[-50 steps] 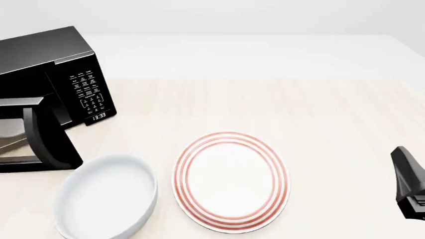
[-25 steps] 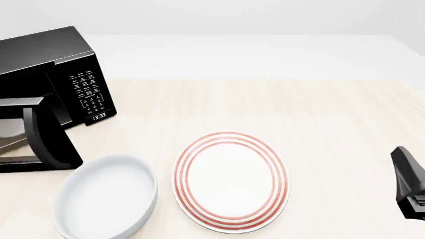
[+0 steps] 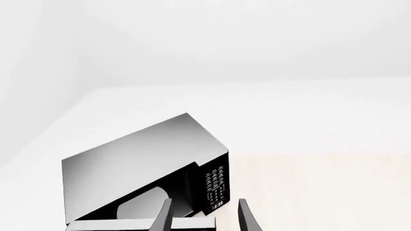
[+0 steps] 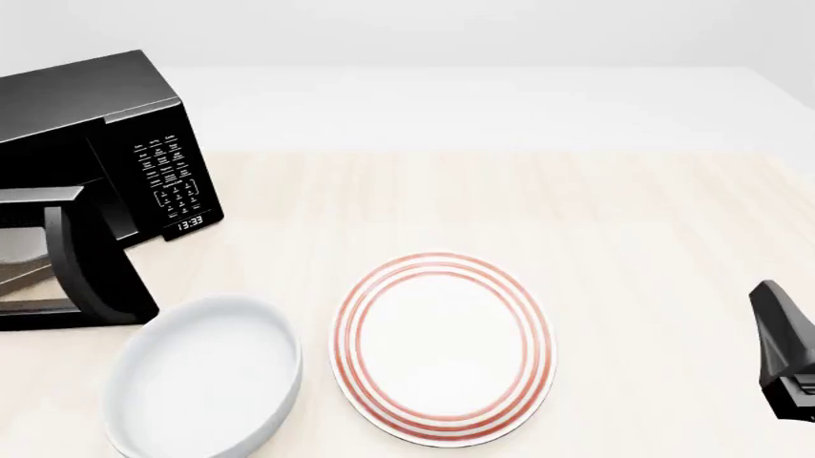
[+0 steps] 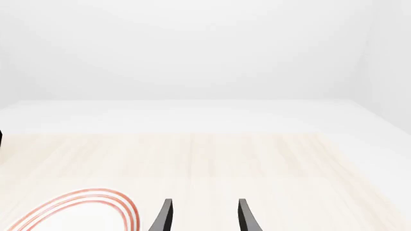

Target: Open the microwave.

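The glossy black microwave [image 4: 90, 100] stands at the table's far left, with its white-lettered keypad [image 4: 166, 172] and clock display [image 4: 189, 222] facing right. Its door [image 4: 83, 262] stands swung open toward the front, and the cavity shows behind it. In the left wrist view the microwave [image 3: 134, 163] lies ahead of my left gripper [image 3: 205, 224], which is open, empty and apart from the door's top edge [image 3: 128, 224]. The left gripper is out of the front view. My right gripper [image 5: 204, 222] is open and empty over the table at the right [image 4: 787, 348].
A white bowl [image 4: 204, 377] sits in front of the open door. A white plate with red rings [image 4: 444, 345] lies at the front middle and also shows in the right wrist view [image 5: 83, 211]. The light wood table [image 4: 612, 219] stretches behind them.
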### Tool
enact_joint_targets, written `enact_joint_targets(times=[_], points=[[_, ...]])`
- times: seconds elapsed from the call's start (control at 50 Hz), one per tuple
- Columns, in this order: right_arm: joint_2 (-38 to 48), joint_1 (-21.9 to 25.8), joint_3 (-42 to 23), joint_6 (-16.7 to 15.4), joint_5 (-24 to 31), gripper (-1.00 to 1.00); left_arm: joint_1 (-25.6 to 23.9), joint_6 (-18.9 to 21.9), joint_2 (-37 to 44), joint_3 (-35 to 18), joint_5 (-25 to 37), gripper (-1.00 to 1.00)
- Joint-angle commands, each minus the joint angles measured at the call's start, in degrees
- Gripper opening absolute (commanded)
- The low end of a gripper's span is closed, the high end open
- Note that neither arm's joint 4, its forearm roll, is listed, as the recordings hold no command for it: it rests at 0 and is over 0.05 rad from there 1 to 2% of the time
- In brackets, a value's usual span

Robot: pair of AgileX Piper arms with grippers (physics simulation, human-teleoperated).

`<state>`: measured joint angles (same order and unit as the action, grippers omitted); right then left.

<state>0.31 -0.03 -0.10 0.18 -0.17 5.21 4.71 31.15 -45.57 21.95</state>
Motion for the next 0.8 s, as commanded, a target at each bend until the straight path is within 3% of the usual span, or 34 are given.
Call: enact_joint_targets(times=[0.02,0.26,0.42,0.72,0.8], points=[[0.00,0.00,0.00,-0.02,0.00,1.00,-0.09,2.33,4.46,-4.07,2.46,1.00],[0.00,-0.01,0.00,0.01,0.00,1.00,-0.11,3.18,8.14,-6.26,5.80,1.00],[0.00,0.01,0.00,-0.01,0.00,1.00,0.68,0.20,12.44,-9.91,9.34,1.00],[0.00,0.00,0.00,0.00,0.00,1.00,0.76,-1.85,18.11,-11.10,10.65,1.00],[0.00,0.00,0.00,0.01,0.00,1.00,1.77,-0.45,19.01,-10.77,10.29,1.00]])
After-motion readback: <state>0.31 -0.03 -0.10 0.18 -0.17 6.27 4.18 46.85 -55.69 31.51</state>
